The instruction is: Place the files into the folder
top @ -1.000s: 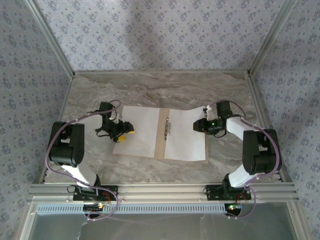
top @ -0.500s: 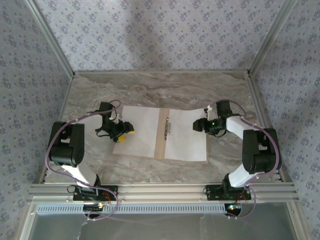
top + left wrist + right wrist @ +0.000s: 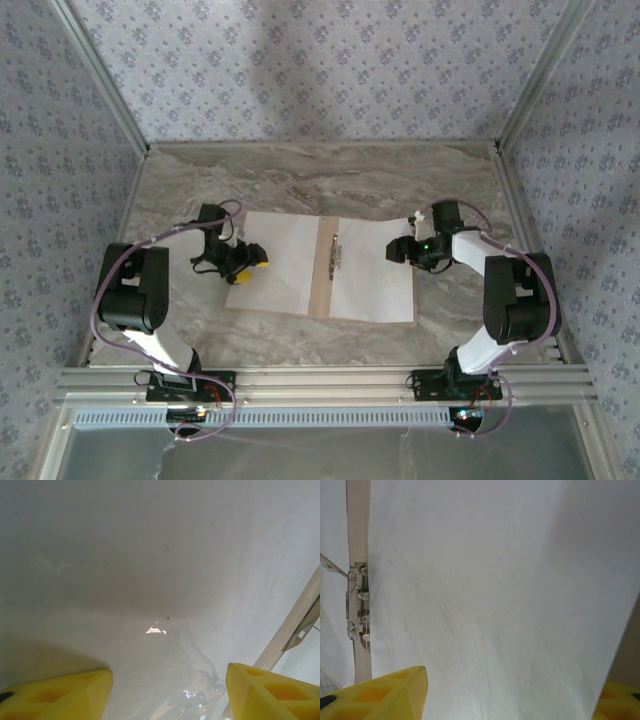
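Top external: folder [image 3: 320, 272] lies open on desk [image 3: 320, 185]. Left gripper [image 3: 250, 262] sits over white left sheet [image 3: 288, 268], right gripper [image 3: 398, 250] at right sheet [image 3: 370, 275] far edge; both jaws apart.

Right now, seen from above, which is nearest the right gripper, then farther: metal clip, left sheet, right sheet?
From the right gripper:
1. Right sheet, directly under it.
2. Metal clip, on the folder spine.
3. Left sheet, across the spine.
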{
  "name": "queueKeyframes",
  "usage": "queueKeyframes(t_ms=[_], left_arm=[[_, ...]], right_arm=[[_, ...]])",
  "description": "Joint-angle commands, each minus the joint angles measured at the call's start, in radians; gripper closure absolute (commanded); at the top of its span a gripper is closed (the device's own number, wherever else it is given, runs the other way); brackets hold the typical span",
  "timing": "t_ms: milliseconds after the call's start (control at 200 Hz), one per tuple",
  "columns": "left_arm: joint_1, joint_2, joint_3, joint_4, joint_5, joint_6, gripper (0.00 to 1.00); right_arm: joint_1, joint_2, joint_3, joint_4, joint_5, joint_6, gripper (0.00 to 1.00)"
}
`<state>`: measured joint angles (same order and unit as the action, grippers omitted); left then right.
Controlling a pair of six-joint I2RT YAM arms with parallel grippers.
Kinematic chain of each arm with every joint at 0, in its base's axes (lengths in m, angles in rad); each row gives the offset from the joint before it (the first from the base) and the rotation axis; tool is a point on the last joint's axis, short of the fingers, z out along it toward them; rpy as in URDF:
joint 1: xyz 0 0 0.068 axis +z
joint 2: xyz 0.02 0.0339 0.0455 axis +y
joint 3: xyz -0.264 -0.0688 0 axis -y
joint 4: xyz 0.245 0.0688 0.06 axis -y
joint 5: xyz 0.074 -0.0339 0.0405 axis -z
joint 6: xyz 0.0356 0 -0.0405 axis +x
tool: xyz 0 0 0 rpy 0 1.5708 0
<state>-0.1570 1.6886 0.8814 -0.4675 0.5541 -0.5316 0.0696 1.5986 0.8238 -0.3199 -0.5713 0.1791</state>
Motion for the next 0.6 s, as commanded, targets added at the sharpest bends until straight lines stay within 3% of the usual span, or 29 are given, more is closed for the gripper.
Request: queueKeyframes(t_ms=[0, 595], left_arm=[[0.004, 0.092, -0.053, -0.011, -0.157, 0.024, 0.35], [0.001, 0.088, -0.052, -0.013, -0.157, 0.021, 0.35]], right_arm=[[-0.006, 0.024, 0.031, -0.003, 0.007, 0.014, 0.38], [-0.015, -0.022, 0.094, -0.142, 0.116, 0.003, 0.36]])
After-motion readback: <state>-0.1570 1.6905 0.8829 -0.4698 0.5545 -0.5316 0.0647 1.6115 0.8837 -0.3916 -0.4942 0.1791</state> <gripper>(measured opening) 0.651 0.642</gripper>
